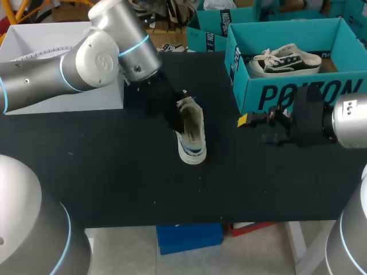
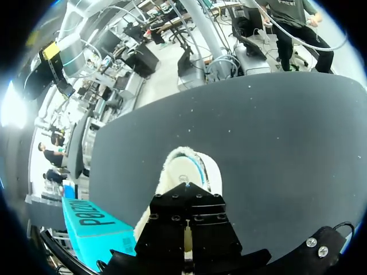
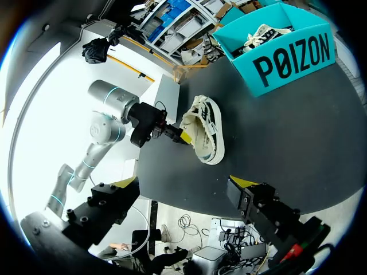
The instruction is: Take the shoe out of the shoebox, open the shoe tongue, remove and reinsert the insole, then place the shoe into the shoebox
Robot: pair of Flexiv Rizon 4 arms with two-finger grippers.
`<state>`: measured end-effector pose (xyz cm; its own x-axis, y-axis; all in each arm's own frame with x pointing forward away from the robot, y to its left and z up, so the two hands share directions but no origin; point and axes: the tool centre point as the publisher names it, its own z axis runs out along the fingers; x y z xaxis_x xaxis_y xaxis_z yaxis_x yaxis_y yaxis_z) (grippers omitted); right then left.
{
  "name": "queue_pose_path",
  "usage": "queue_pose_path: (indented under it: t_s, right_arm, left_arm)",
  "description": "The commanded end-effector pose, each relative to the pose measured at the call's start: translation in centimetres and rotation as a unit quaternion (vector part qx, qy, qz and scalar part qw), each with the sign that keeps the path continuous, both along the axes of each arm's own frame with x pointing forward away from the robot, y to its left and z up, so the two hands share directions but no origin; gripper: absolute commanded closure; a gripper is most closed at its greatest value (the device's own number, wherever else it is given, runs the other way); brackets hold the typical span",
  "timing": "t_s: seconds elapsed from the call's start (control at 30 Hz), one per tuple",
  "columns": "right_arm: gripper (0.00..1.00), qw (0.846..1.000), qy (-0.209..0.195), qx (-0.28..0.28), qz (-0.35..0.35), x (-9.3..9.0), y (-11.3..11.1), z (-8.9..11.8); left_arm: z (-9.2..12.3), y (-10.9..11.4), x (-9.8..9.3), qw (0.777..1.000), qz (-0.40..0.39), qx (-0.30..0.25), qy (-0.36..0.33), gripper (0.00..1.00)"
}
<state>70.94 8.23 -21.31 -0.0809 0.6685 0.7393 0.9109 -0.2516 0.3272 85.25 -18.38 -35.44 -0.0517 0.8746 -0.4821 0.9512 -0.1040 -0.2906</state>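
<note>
A white shoe with a blue-trimmed sole (image 1: pixel 192 134) lies on the black table (image 1: pixel 114 172), heel towards the front edge. My left gripper (image 1: pixel 176 117) is shut, its tips at the shoe's opening. In the left wrist view the shoe (image 2: pixel 186 166) sits just ahead of the left gripper (image 2: pixel 186 192); whether the tips pinch anything is hidden. In the right wrist view the left gripper (image 3: pixel 179 134) touches the shoe (image 3: pixel 206 129) at its opening. The teal shoebox (image 1: pixel 298 94) stands at the back right. My right gripper (image 1: pixel 255 127) is open and empty in front of the box.
A second white and black shoe (image 1: pixel 284 60) lies inside the shoebox (image 3: pixel 292 54). A white open box (image 1: pixel 57 34) stands at the back left under my left arm. Bare tabletop stretches along the front edge.
</note>
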Motion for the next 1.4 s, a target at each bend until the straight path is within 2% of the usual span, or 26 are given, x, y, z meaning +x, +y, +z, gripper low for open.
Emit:
queue_pose_path:
  t_s: [0.03, 0.37, 0.77, 1.4]
  right_arm:
    - [0.0, 1.0, 0.0, 0.0, 0.0, 0.0, 0.0, 0.0]
    - [0.0, 1.0, 0.0, 0.0, 0.0, 0.0, 0.0, 0.0]
    - [0.0, 1.0, 0.0, 0.0, 0.0, 0.0, 0.0, 0.0]
    - [0.0, 1.0, 0.0, 0.0, 0.0, 0.0, 0.0, 0.0]
  left_arm:
    - [0.6, -0.2, -0.3, 1.0, -0.01, 0.006, -0.011, 1.0]
    - [0.2, -1.2, -0.6, 0.999, -0.03, 0.024, -0.037, 1.0]
    - [-2.6, -1.3, -2.5, 0.998, -0.035, 0.041, -0.037, 1.0]
    - [-4.5, -2.3, -2.2, 0.995, -0.055, 0.066, -0.057, 1.0]
